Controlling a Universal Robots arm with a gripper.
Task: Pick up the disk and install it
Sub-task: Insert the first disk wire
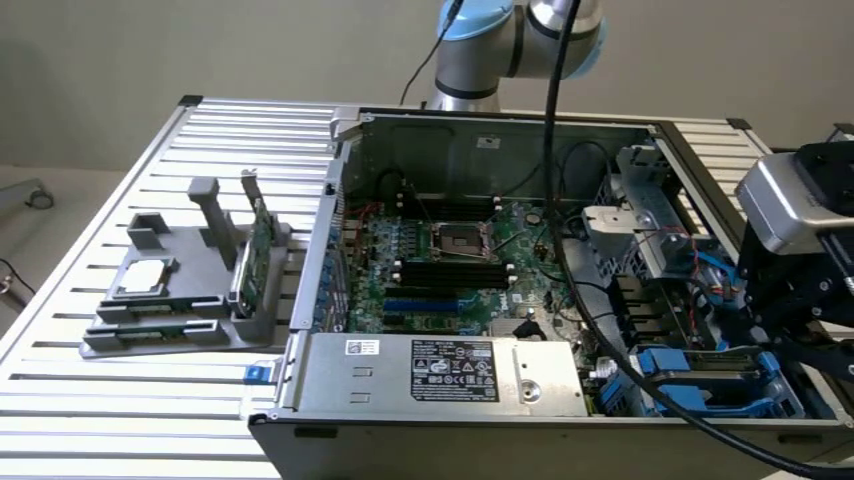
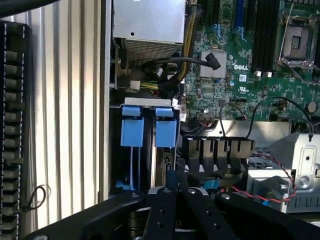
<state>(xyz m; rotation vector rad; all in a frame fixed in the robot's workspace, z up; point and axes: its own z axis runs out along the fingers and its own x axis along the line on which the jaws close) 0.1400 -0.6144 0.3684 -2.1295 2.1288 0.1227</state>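
While the gripper point(image 2: 177, 184) hangs right over the drive bay point(image 2: 145, 103), its fingers point(image 2: 161, 212) are pinched fully together, and I can't spot anything between them. The disk point(image 2: 166, 134) sits slotted in that bay in its blue frame, at the corner of the case point(image 1: 323, 270) just beside the power supply point(image 1: 441, 368). A second blue frame point(image 2: 132, 132) stands right next to it. Near the table point(image 1: 134, 425) edge on the exterior view's left, a grey holder point(image 1: 174, 300) carries a green card point(image 1: 251, 255).
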